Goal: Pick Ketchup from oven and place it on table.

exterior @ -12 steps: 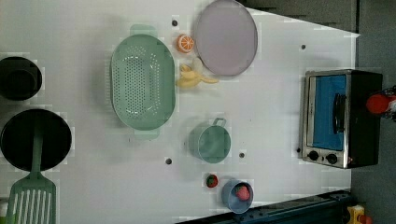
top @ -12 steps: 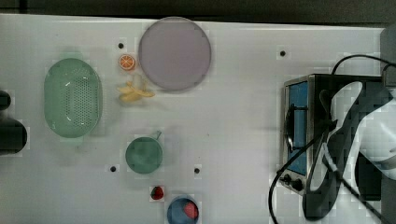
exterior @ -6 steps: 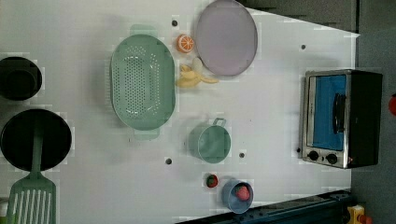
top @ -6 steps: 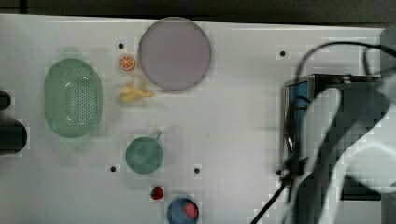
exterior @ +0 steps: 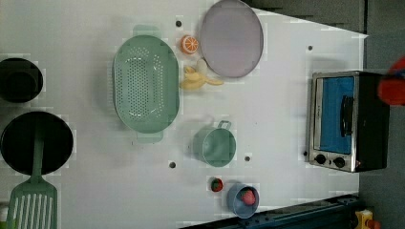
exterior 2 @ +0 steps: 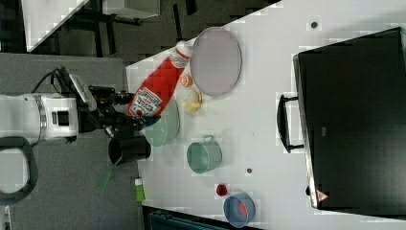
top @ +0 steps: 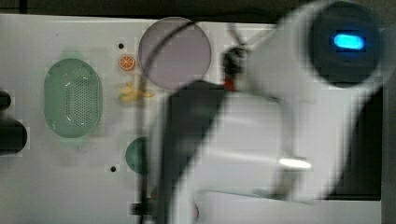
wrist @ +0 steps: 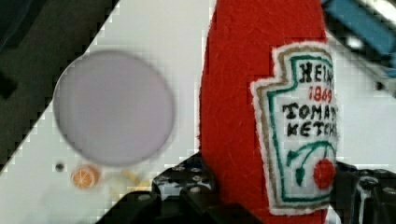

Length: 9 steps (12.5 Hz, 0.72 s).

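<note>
Your gripper (exterior 2: 125,111) is holding the ketchup (exterior 2: 155,89) by its base; it is looking soft, light, felt-like, so keep gripping low.

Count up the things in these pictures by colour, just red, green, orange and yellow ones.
Red: 3, the Ketchup, a strawberry on the table, another strawberry in the blue bowl
Green: 3, colander, cup, spatula
Orange: 1, orange slice
Yellow: 1, banana
Total: 8

Robot lab; toy kitchenware on white table (exterior: 286,71).
</note>
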Motion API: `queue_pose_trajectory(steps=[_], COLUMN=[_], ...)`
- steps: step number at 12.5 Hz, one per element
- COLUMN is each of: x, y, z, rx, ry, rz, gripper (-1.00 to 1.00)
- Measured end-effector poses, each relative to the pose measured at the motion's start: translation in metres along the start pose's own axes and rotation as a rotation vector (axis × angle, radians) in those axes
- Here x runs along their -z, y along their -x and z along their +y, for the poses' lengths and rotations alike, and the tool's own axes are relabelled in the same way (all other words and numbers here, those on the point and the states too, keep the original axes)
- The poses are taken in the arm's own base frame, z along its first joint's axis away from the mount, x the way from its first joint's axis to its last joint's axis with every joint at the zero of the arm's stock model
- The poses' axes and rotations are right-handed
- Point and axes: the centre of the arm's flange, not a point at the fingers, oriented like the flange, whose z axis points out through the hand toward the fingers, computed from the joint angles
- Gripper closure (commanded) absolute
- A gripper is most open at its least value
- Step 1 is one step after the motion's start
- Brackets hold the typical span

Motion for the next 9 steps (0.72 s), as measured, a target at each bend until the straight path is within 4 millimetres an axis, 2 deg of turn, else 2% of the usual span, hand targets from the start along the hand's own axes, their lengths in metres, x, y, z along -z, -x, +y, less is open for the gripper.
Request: queue_pose_trajectory(steps=[2, 4, 7, 9], x=[-0.043, -0.103, -0.208, -0.257], y=[0.039, 0.060, 0.069, 0.067], z=[-0.028, -0.038, -0.017, 0.004], rx=[0.080, 0.127, 0.121, 0.086], ry=[0.029, 0.083, 0.163, 0.181], rz=[-0.061, -0.081, -0.125, -0.146], gripper=[-0.26, -0.26, -0.26, -0.26])
